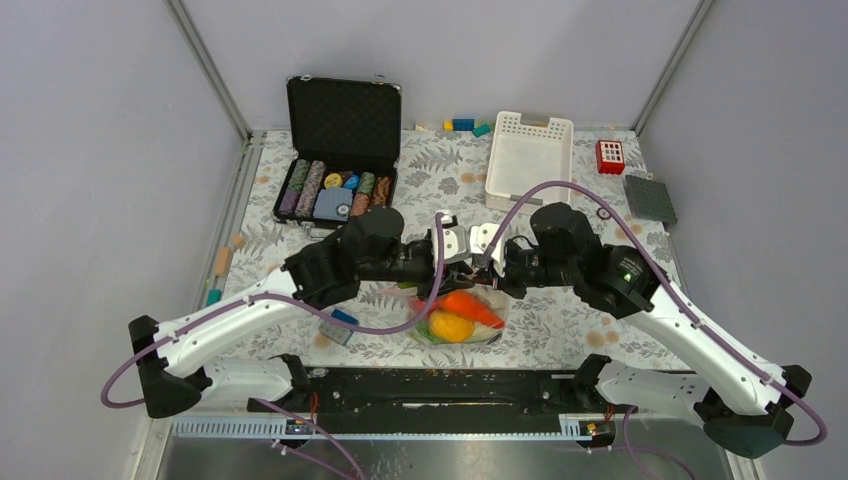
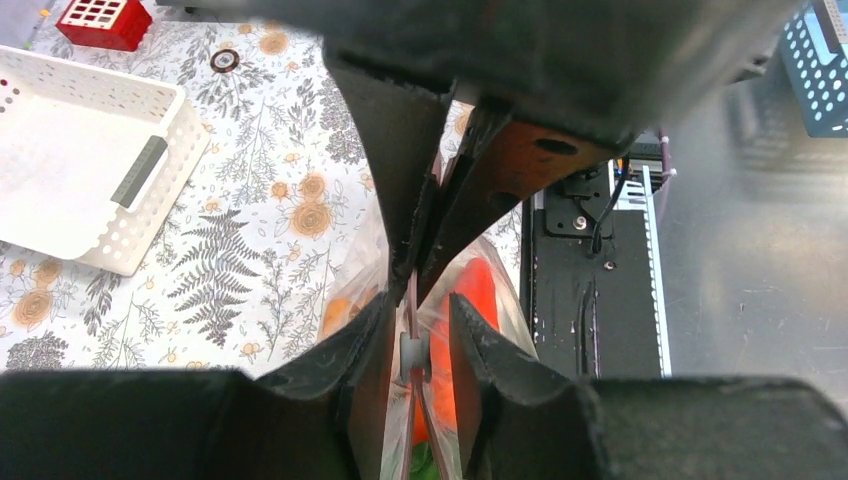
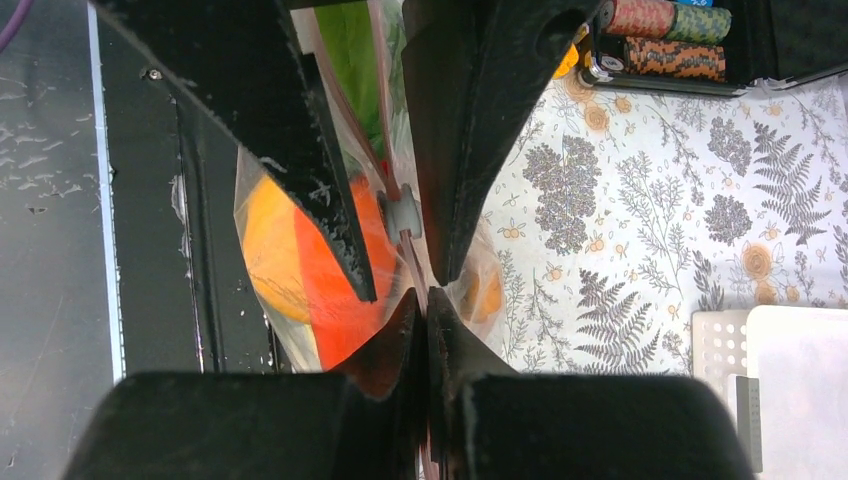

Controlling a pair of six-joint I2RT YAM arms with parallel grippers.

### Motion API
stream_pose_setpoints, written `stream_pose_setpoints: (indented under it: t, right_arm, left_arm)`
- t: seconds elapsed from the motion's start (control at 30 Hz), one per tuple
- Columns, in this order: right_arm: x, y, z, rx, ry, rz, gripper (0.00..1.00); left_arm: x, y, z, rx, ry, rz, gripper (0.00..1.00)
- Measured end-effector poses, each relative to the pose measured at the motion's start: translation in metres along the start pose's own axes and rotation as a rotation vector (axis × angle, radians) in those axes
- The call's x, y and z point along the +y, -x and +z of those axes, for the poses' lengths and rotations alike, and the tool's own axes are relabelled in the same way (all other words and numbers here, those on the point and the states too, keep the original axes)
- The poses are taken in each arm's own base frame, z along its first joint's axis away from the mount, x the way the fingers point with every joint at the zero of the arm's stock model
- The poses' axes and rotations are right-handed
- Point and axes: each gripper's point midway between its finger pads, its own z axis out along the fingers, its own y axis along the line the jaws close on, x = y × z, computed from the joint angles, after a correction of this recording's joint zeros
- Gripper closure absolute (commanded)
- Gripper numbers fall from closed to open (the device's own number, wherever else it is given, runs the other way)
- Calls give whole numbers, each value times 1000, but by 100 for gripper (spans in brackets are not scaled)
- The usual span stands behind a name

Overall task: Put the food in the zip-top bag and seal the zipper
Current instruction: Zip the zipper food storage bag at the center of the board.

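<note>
One orange carrot-shaped piece, one yellow round piece and one green piece are contained in one clear zip-top plastic bag at the near edge of the floral tabletop. Its grey slider is straddled by the slightly parted left end effector; its top is pinched by the closed right end effector.

clear plastic zip-top bag x1 | orange carrot x1 | round yellow fruit x1 | green food piece x1 | open black poker-chip case x1 | white perforated plastic basket x1 | small red block x1 | dark grey square plate x1 | small coloured blocks at the back edge x3
</note>
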Motion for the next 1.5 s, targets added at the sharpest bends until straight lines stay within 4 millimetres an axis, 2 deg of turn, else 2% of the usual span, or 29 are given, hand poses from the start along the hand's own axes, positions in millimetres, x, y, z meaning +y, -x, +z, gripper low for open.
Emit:
stream_pose_setpoints:
  t: [0.1, 0.17, 0.57, 0.7, 0.8, 0.97, 1.03, 1.17, 1.4, 1.43, 1.47, 1.5]
  right_arm:
    - [1, -2, 0, 2, 2, 3, 100]
    - [1, -1, 0, -5, 1, 1, 100]
    - [-2, -1, 1, -5, -9, -23, 100]
    - [-12, -9, 0, 17, -53, -33, 100]
    - [-30, -23, -9, 40, -120, -14, 100]
    - [-48, -27, -17, 17, -161, 7, 100]
    - [-59, -37, -23, 39, -201, 39, 100]
    - [-54, -30, -20, -11, -156, 35, 100]
    - [-52, -29, -20, -29, -132, 38, 100]
    - [-52, -28, -19, -32, -131, 38, 100]
    - [-52, -28, -19, -37, -131, 37, 100]
    - [-53, -27, -19, -43, -130, 38, 100]
  left_arm:
    - [3, -5, -3, 10, 26, -5, 93]
    - [3, -7, -5, 9, 34, -8, 99]
    - [3, -9, -14, -33, 85, -33, 100]
    - [8, -18, -30, -40, 177, -104, 100]
    - [12, -25, -47, -52, 256, -169, 100]
    - [17, -26, -69, -78, 360, -282, 100]
    - [17, -31, -83, -73, 405, -323, 100]
    - [19, -35, -94, -85, 465, -396, 100]
    - [22, -38, -97, -90, 503, -457, 100]
    - [22, -38, -97, -90, 505, -459, 94]
    - [22, -38, -97, -92, 507, -460, 76]
    - [23, -38, -97, -93, 510, -461, 48]
